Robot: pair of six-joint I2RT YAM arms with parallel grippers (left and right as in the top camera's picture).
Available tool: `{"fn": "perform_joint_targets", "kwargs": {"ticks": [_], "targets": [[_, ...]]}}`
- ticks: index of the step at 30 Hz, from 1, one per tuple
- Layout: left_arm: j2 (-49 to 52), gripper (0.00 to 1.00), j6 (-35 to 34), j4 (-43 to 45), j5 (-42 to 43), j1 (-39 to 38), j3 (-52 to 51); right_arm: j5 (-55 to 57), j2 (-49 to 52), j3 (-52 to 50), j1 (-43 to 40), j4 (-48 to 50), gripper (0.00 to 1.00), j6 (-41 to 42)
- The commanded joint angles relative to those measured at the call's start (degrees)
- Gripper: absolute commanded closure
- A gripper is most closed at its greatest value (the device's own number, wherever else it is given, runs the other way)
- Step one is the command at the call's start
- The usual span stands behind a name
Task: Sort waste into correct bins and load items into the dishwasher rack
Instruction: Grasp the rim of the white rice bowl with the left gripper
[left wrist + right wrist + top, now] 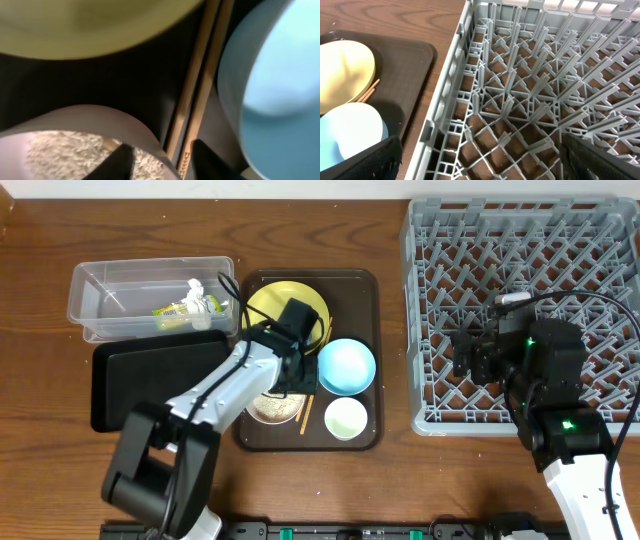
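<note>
The grey rack (560, 250) fills the right side of the worktop (330, 230). Its left wall runs near the brown serving tray (362, 300) without touching it, leaving a strip of bare wood between them. The right fingers (362, 162) are spread wide over the rack's left part and hold nothing. The left fingers (121, 161) are parted low over the tray. One tip is above the white bowl (85, 117) of rice (60, 150), the other beyond the chopsticks (200, 85). The chopsticks lie in the narrow gap between that bowl and the light blue bowl (280, 75), with the yellow plate (90, 25) beyond. Only the overhead view shows the green cup (346, 418) on the tray, and the wrapper (175, 311) and tissue (203, 300) in the clear tub (95, 285), with the black tray (130, 375) just in front. There the left arm covers most of the white bowl.
</note>
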Motion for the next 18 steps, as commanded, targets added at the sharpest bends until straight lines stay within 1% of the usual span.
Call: {"fn": "perform_joint_targets", "kwargs": {"ticks": [1, 4, 6, 8, 10, 14, 18], "targets": [[0.6, 0.7, -0.6, -0.2, 0.0, -1.1, -0.5, 0.1, -0.2, 1.2, 0.3, -0.1, 0.01, -0.1], [0.5, 0.76, -0.6, -0.2, -0.1, -1.5, -0.5, 0.1, -0.2, 1.2, 0.3, 0.0, 0.01, -0.1], [0.5, 0.81, -0.6, -0.3, 0.0, -1.6, -0.5, 0.1, -0.2, 1.2, 0.3, 0.0, 0.01, -0.1], [0.3, 0.89, -0.6, -0.7, -0.1, -1.6, -0.4, 0.1, -0.2, 1.2, 0.3, 0.0, 0.01, -0.1], [-0.1, 0.93, -0.6, -1.8, -0.1, -1.6, 0.2, 0.1, -0.2, 1.2, 0.3, 0.0, 0.01, -0.1], [-2.0, 0.94, -0.6, -5.1, -0.6, -1.6, 2.3, 0.1, -0.2, 1.2, 0.3, 0.0, 0.01, -0.1], [-6.7, 0.94, -0.5, -6.0, -1.4, -1.5, 3.2, 0.1, -0.2, 1.2, 0.3, 0.0, 0.01, -0.1]]}}
